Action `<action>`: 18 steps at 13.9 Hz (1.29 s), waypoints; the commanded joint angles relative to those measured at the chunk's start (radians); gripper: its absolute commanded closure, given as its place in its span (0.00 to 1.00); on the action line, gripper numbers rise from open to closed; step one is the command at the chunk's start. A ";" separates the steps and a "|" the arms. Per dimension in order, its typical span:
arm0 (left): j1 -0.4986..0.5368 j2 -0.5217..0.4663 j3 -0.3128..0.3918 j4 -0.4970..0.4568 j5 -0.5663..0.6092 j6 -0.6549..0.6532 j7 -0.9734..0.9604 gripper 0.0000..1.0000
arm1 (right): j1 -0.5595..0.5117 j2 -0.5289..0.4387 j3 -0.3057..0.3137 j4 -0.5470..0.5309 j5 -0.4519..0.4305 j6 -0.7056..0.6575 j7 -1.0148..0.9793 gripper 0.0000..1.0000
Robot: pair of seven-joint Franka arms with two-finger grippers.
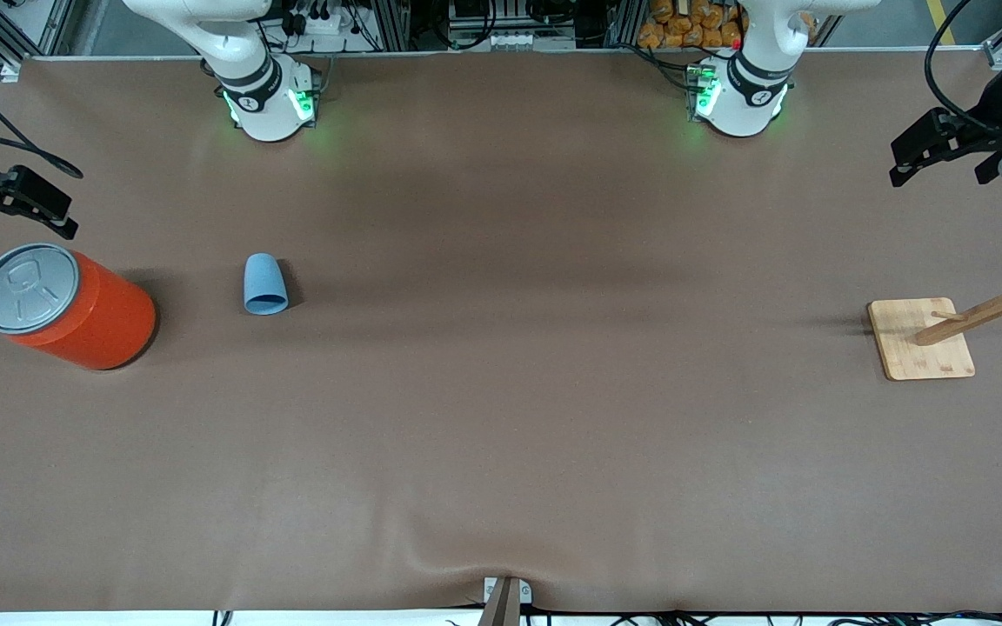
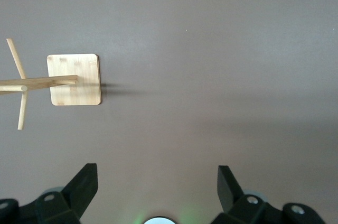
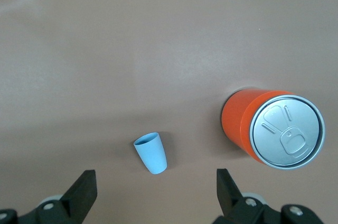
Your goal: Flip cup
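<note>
1. Light-blue plastic, the cup [image 1: 265, 283] is seen mid-left of the front view, beside the orange can [image 1: 66, 304].
2. It is judged light, stiff and slippery; its side wall should be gripped.
3. Left gripper [image 2: 157, 184] and right gripper [image 3: 156, 187] are held wide, empty.

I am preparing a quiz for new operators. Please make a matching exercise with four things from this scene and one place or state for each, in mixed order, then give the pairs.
Things:
1. light-blue cup
2. orange can
3. wooden peg stand
4. left gripper

Places or states:
A. open, holding nothing, above the table's edge
B. stands at the left arm's end of the table
C. small, beside the can, toward the table's middle
D. has a grey lid, at the right arm's end of the table

Pairs: 1-C, 2-D, 3-B, 4-A
</note>
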 commanded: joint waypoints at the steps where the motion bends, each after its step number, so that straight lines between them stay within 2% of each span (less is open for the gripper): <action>1: 0.007 -0.007 -0.003 0.004 -0.012 0.000 0.003 0.00 | -0.011 0.011 0.004 0.026 0.011 -0.016 -0.016 0.00; 12: 0.009 0.012 0.001 0.010 -0.017 -0.001 0.013 0.00 | 0.003 0.027 0.009 0.023 0.010 -0.062 -0.019 0.00; 14: 0.010 0.012 0.003 0.007 -0.045 -0.001 0.015 0.00 | 0.015 0.037 0.009 -0.017 0.010 -0.157 -0.019 0.00; 16: 0.010 0.012 0.003 0.007 -0.052 0.000 0.015 0.00 | 0.018 0.047 0.011 -0.096 0.010 -0.145 -0.024 0.00; 18: 0.013 0.012 0.003 0.007 -0.052 0.000 0.016 0.00 | 0.021 0.050 0.012 -0.196 0.013 -0.076 -0.020 0.00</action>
